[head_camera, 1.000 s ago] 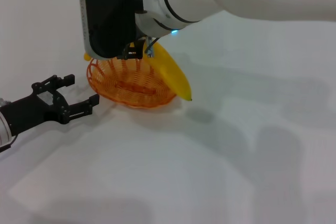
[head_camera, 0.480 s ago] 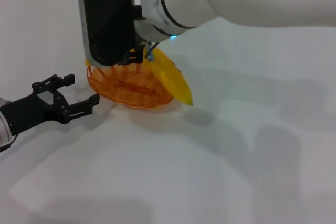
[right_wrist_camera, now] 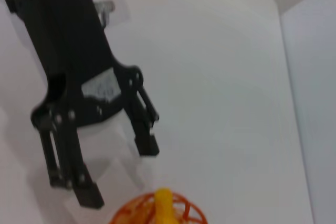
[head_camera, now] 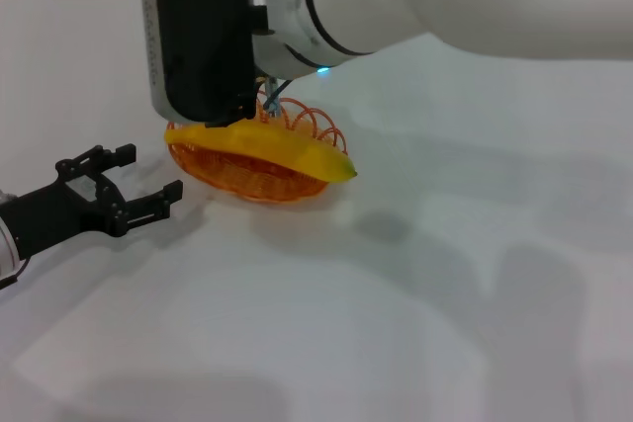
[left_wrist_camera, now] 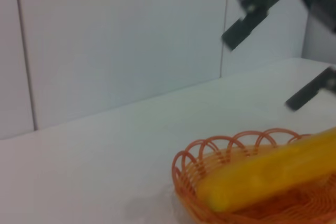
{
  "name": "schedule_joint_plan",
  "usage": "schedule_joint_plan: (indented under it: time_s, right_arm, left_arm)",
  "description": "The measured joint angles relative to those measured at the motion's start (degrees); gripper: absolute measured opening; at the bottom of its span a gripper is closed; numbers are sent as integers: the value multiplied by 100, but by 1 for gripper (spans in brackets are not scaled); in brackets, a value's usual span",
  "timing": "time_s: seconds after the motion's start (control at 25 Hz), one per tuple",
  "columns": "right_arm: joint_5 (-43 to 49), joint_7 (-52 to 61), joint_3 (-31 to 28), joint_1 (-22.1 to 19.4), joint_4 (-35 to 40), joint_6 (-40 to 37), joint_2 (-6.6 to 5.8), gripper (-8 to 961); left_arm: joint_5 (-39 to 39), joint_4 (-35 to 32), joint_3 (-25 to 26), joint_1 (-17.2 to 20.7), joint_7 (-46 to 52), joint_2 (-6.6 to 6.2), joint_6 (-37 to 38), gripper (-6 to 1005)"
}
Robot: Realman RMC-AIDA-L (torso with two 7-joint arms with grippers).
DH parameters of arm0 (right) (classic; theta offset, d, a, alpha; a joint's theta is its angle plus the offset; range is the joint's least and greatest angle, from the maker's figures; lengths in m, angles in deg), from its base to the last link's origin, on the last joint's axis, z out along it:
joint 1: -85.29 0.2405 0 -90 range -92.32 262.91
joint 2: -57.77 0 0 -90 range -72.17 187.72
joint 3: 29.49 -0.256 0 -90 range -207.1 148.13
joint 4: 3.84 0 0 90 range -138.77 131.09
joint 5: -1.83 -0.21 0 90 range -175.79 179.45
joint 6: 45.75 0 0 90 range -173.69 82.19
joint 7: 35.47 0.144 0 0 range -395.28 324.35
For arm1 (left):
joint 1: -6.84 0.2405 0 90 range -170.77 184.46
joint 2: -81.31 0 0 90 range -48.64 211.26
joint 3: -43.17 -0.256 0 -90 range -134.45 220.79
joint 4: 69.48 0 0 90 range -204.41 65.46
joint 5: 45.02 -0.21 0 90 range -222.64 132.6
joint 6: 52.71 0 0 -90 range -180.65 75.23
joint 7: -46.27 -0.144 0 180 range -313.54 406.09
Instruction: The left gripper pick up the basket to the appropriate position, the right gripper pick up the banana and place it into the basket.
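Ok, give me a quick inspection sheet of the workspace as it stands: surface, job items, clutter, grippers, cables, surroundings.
Surface: white table, bare apart from the job's things.
Basket: orange wire basket sits on the table.
Banana: banana lies across the basket, one tip past the rim.
Clutter: nothing seen.
Left gripper: left gripper low beside the basket, fingers open, touching nothing.
Right gripper: right gripper above the basket, fingers open, clear of the banana.
Cables: thin wires at the right wrist.
Surroundings: white panelled wall behind the table.
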Motion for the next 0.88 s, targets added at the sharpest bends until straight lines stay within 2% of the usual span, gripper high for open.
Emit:
schedule_joint_plan:
  time_s: [0.32,0.88]
  right_arm:
    - [-259,-706,-790,-982,1065,-475,-33,723]
    - [-2066,-2521,-3042,-2189,1430,-2230,-59,715]
  left_arm:
    - [19,128,-1,7,-129,5,-16,893]
    - [28,138,0,68,-153,6,-35,893]
